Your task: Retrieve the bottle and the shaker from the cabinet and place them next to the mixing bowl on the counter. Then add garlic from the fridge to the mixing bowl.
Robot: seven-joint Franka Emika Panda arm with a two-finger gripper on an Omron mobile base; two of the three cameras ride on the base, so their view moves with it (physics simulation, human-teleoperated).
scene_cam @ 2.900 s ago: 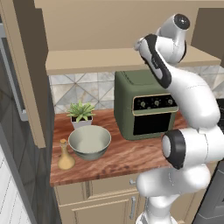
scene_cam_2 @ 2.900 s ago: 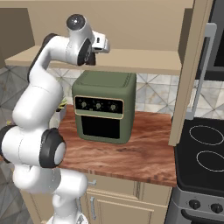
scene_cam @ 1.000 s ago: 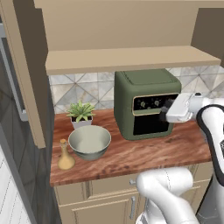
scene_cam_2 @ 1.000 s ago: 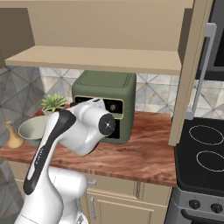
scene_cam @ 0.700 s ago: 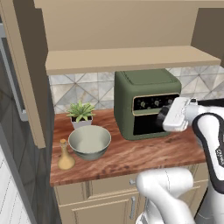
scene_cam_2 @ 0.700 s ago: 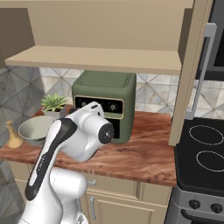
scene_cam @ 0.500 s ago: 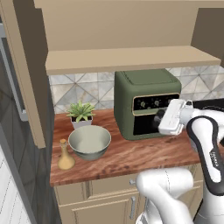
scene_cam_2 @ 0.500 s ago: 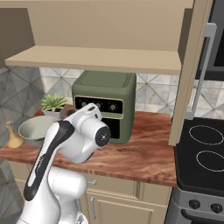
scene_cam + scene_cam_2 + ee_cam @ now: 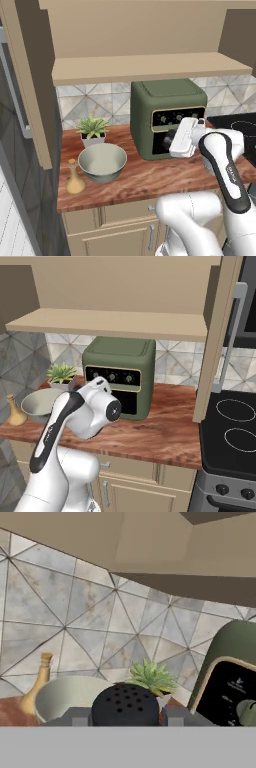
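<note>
In the hand view, a dark round shaker [image 9: 125, 704] with a perforated top sits between my fingertips, and my gripper [image 9: 126, 717] is shut on it. My gripper [image 9: 176, 148] hangs above the counter in front of the green oven [image 9: 167, 115], pointing left toward the mixing bowl [image 9: 102, 161]. The grey-green mixing bowl [image 9: 70, 696] rests on the wooden counter [image 9: 150, 177]. A tan bottle [image 9: 75, 177] stands upright just left of the bowl [image 9: 40, 402], close to the counter's front edge; the bottle [image 9: 37, 682] also rises at the left of the hand view.
A potted plant [image 9: 92, 129] stands behind the bowl against the tiled wall. The open cabinet shelf [image 9: 150, 67] spans above the oven, with its doors swung out at both sides [image 9: 217, 331]. A black stovetop [image 9: 235, 423] lies to the right.
The arm came down from the cabinet shelf earlier. Over the last second the hand with the shaker has slid left across the oven's front, toward the bowl.
</note>
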